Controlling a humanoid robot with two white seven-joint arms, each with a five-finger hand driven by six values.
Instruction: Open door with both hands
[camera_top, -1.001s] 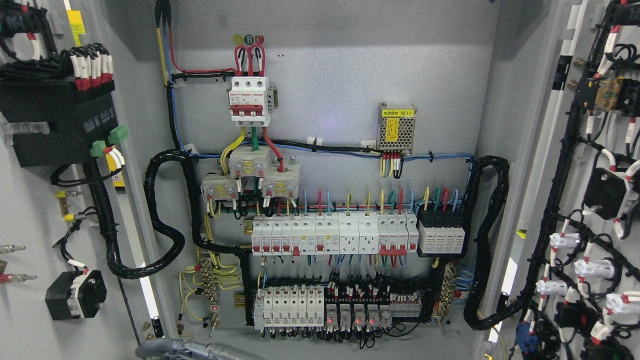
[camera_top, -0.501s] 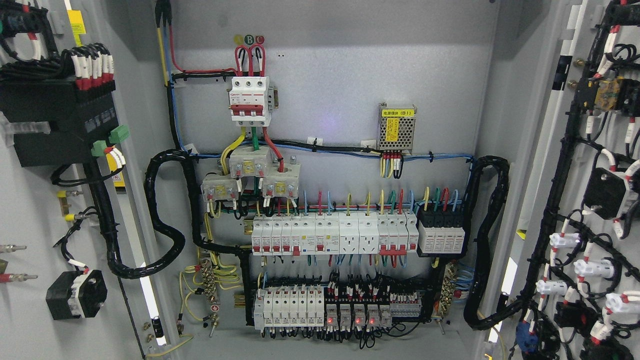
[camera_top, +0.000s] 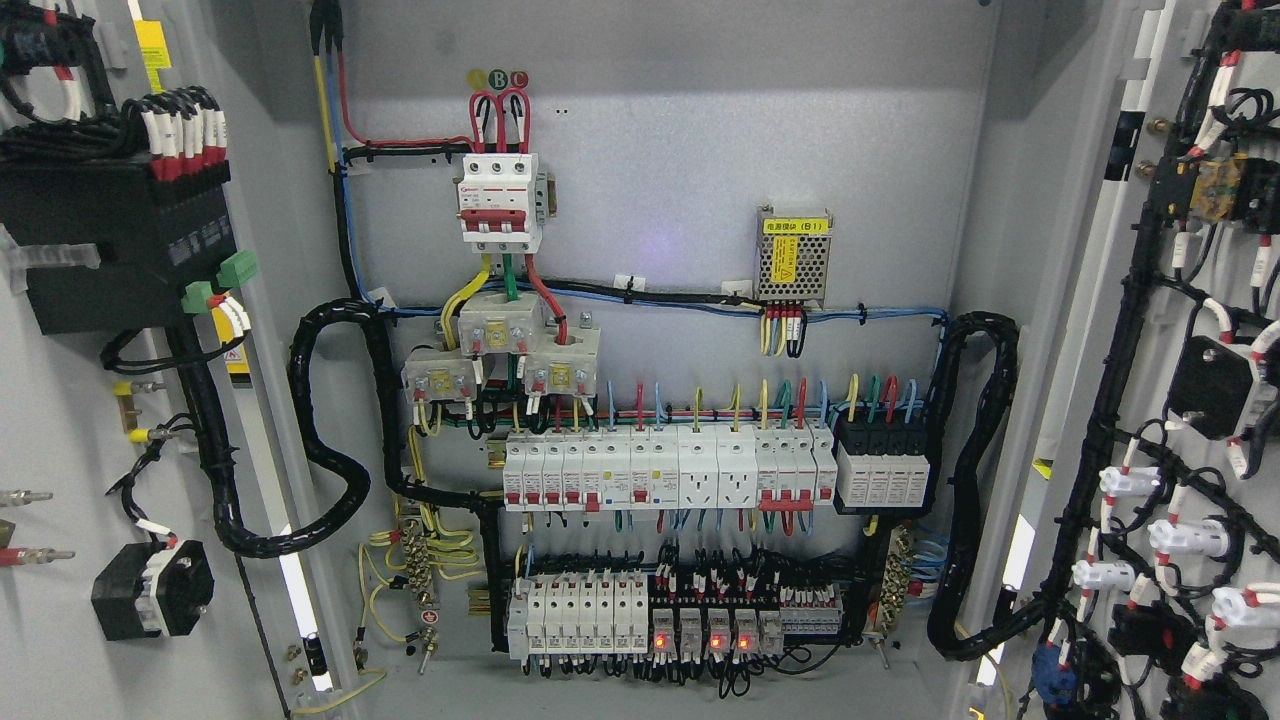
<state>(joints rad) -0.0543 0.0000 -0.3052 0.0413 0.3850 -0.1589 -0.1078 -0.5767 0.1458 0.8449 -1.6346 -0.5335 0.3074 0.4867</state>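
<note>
Both cabinet doors stand swung wide open. The left door (camera_top: 70, 420) fills the left edge, its grey inner face carrying a black box and wiring. The right door (camera_top: 1150, 90) fills the right edge, with black cable bundles and white connectors on its inner face. Between them the cabinet's back panel (camera_top: 680, 150) faces me. Neither of my hands or arms shows anywhere in the head view.
Inside are a red-and-white main breaker (camera_top: 500, 200), a small power supply (camera_top: 795, 255) with a yellow label, a row of white breakers (camera_top: 660, 470), and lower relays (camera_top: 700, 620) with red lights. Thick black conduits (camera_top: 330, 430) loop at both sides.
A grey arm part that lay along the bottom edge at the lower left one second ago has dropped out of view. The doors and cabinet have not moved.
</note>
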